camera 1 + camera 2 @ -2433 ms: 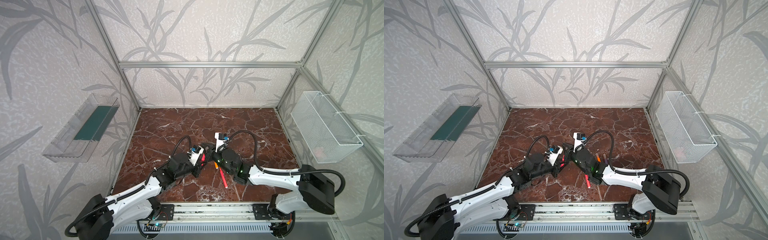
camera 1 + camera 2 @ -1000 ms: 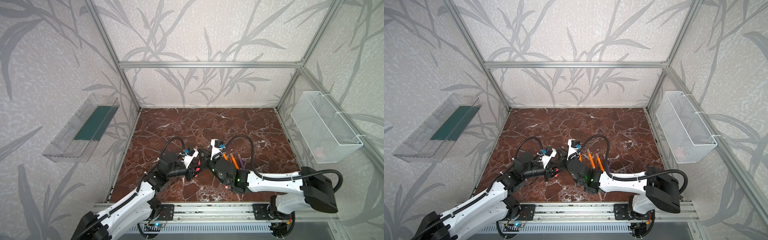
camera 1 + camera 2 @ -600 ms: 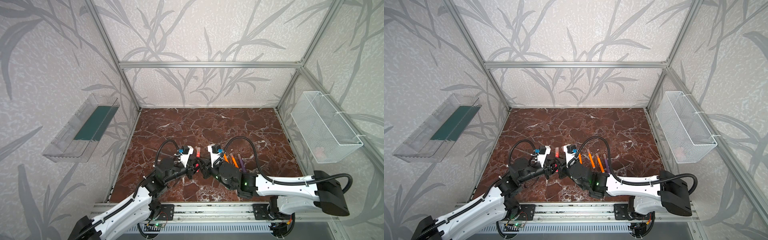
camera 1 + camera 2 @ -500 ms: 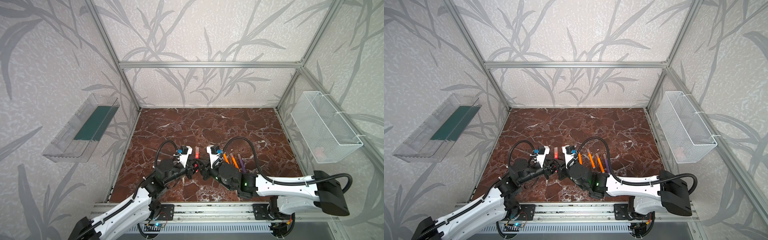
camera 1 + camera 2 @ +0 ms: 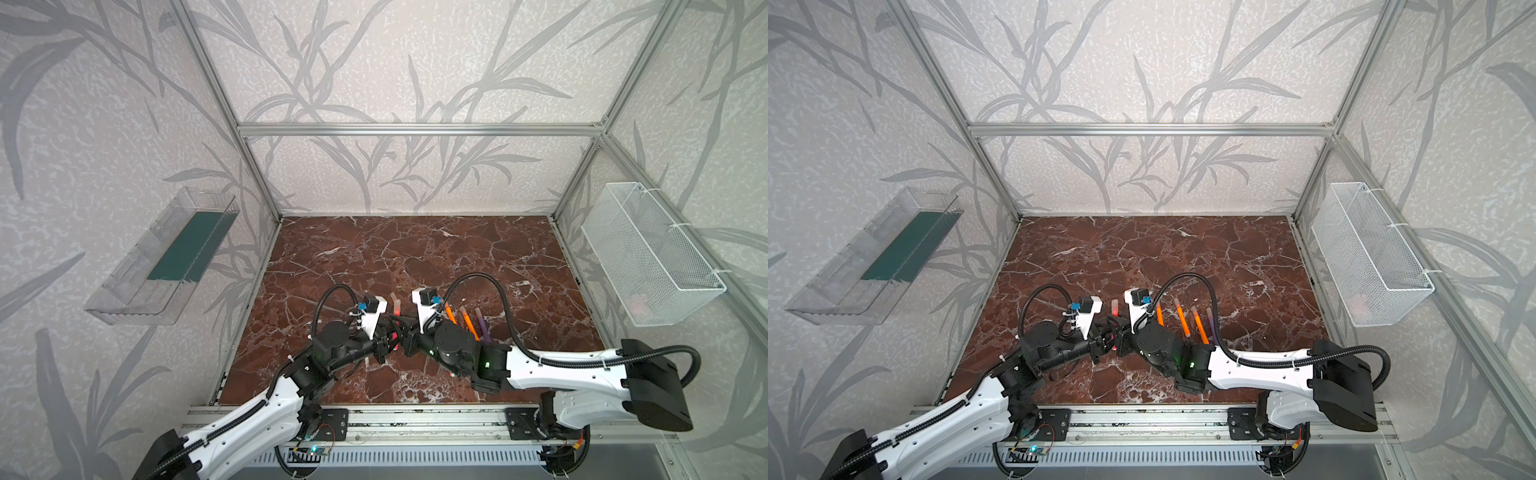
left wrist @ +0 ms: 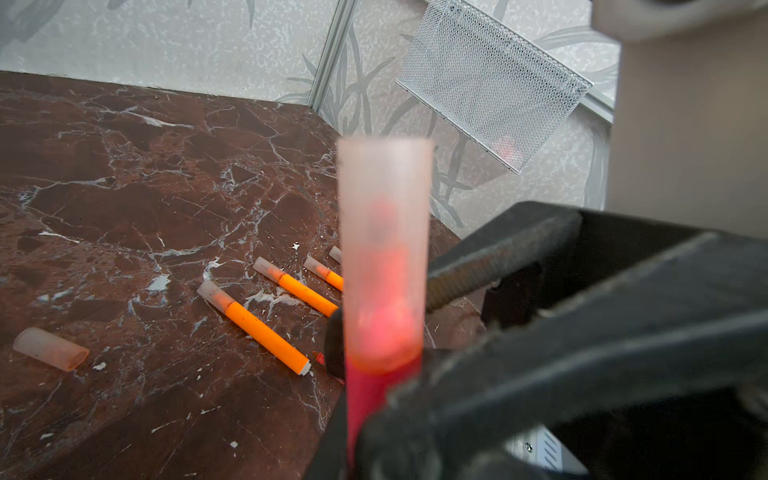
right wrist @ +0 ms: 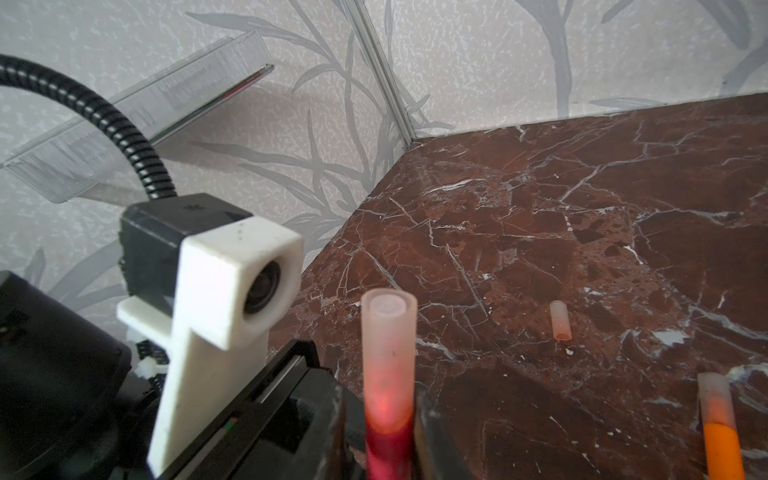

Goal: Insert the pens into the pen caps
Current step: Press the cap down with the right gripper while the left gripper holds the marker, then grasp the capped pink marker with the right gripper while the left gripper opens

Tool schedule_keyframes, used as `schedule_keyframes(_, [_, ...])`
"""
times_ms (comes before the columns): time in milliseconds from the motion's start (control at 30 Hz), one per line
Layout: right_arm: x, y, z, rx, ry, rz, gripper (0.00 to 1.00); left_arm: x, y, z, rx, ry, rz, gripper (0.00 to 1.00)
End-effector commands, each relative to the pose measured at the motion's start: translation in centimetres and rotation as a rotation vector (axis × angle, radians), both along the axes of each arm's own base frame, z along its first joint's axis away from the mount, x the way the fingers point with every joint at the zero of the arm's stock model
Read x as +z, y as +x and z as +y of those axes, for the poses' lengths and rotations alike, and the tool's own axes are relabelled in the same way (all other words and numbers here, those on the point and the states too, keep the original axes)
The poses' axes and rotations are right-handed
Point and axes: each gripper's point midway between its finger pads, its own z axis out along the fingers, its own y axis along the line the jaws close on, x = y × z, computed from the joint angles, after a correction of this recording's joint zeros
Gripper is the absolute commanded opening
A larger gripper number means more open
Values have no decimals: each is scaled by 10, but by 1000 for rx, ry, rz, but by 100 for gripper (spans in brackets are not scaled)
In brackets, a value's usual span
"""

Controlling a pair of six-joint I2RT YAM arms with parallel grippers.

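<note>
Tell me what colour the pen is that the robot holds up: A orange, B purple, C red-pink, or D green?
C: the held pen shows a red-pink barrel below its pale cap.

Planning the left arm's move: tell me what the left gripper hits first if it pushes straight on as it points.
Most likely the right gripper: in a top view the left gripper, shut on the red pen, points straight at it, almost nose to nose. Depth is unclear.
</note>
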Motion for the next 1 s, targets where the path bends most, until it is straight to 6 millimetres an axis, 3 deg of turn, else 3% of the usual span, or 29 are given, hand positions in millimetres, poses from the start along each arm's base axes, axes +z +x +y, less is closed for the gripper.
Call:
schedule_keyframes(0, [-22,-5,5,43,-49,43,23,35,-4,-6,-31,-91,-94,0])
schedule_keyframes(267, [-34,15,-7,-11,-75,56,8,31,-6,-7,-46,-79,-93,1])
schedule_keyframes(433, [-50,44,-37,-139,-158,74,4,8,18,10,127,10,-54,30])
schedule_keyframes(700, [-107,93,-78,-256,-333,252,1,-34,69,61,524,214,67,66])
schedule_keyframes(967, [-156,107,-64,-203,-514,405,1,-75,104,105,764,309,297,66])
